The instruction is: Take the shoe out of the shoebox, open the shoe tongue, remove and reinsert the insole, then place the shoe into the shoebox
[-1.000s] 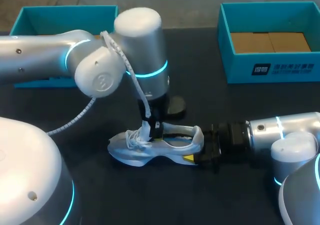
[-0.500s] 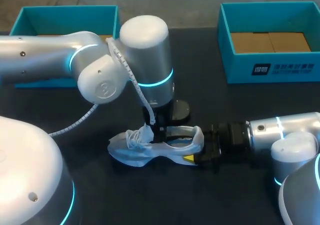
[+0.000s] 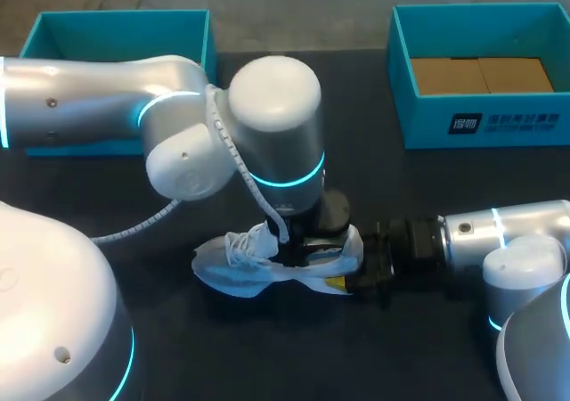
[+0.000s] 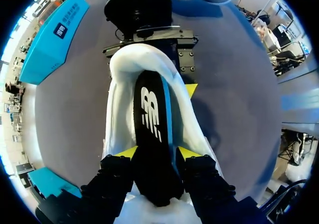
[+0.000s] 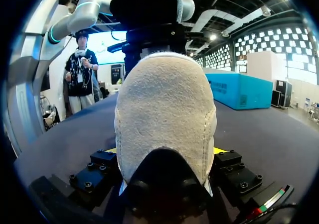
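Both grippers are on the shoe, so the insole step is in hand. Reaching in from the table's left edge, the silver left arm (image 3: 98, 116) hangs its left gripper (image 4: 157, 152) over the shoe's mouth, fingers clenched from two sides on the black foam insole with a white logo and blue edge (image 4: 149, 114). The insole runs along the inside toward the heel. Whether it is going out or in, I cannot tell.

The white mesh-and-suede laced sneaker (image 3: 240, 272) lies on its sole near the middle of the table, toe toward the left edge. At its heel the right gripper (image 5: 165, 150) grasps the suede back, one finger on each side, steadying it.

The next move, I judge, calls for that heel hold to stay firm while the left fingers work the insole lengthwise without buckling it.

The black matte table (image 3: 427, 347) looks flat and smooth. An open teal cardboard shoebox (image 3: 125, 28) sits at the far left corner, and a second teal shoebox with a brown cardboard floor (image 3: 499, 120) at the far right corner, both well apart from the sneaker.
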Controlling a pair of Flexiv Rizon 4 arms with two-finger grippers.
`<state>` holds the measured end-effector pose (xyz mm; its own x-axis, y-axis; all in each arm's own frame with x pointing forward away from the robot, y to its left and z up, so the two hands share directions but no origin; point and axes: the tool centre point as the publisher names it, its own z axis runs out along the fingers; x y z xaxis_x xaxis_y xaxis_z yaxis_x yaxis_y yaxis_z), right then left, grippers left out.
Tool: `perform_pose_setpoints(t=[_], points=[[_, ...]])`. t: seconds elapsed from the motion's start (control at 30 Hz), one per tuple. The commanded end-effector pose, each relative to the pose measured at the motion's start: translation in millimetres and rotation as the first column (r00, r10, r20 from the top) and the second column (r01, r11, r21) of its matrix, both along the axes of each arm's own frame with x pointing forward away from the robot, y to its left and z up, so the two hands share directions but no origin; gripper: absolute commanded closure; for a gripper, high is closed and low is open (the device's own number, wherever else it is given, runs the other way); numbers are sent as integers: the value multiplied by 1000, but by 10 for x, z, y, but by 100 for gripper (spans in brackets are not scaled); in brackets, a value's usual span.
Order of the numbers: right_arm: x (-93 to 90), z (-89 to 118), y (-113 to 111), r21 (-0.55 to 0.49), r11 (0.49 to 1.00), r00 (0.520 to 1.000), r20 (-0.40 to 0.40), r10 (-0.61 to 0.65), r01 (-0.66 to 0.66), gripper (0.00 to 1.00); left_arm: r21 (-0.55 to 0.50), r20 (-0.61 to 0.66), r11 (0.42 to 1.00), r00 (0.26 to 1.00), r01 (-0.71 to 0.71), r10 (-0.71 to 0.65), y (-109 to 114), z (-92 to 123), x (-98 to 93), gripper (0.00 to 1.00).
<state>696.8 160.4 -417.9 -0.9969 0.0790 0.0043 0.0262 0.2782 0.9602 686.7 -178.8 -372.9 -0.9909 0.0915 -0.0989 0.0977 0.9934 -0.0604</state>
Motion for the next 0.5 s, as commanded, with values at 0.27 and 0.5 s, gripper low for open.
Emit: perform_pose_setpoints(t=[0.27, 0.5], points=[[-18, -7, 15, -4, 1000, 1000, 0, -2, 2, 100, 25, 51, 998, 997, -54, 53, -113, -166, 151, 100], [-18, -7, 15, -4, 1000, 1000, 0, -2, 2, 100, 8, 51, 998, 996, -67, 67, -44, -91, 212, 100]])
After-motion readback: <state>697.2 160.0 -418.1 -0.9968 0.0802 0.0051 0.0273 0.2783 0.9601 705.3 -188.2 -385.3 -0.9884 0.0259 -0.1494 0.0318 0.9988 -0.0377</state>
